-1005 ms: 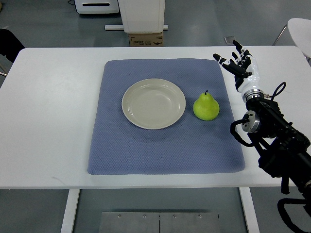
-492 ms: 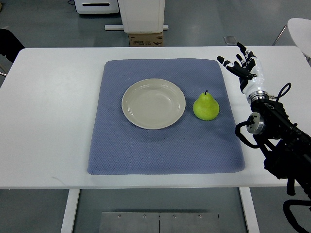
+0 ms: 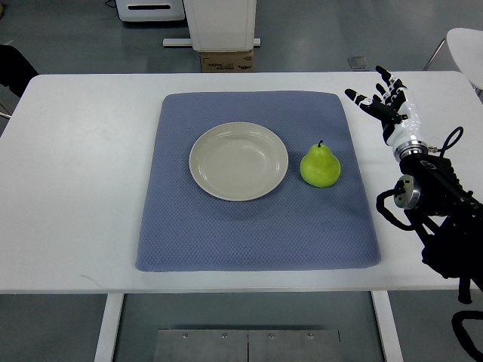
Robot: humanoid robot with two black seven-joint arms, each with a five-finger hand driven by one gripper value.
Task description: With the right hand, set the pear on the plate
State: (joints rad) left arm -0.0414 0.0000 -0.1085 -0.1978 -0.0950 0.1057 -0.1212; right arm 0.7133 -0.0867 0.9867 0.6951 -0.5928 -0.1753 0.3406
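Pear [image 3: 320, 166] stands untouched on the blue mat [image 3: 256, 226] just beside the empty plate [image 3: 238, 161]; the right hand [image 3: 390, 109], fingers spread and holding nothing, must next reach for it.

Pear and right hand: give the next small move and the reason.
Probably bring the right hand left and down toward the pear. Its fingers are spread, holding nothing, off the mat's right edge. The pear stands upright on the mat, beside the empty plate.
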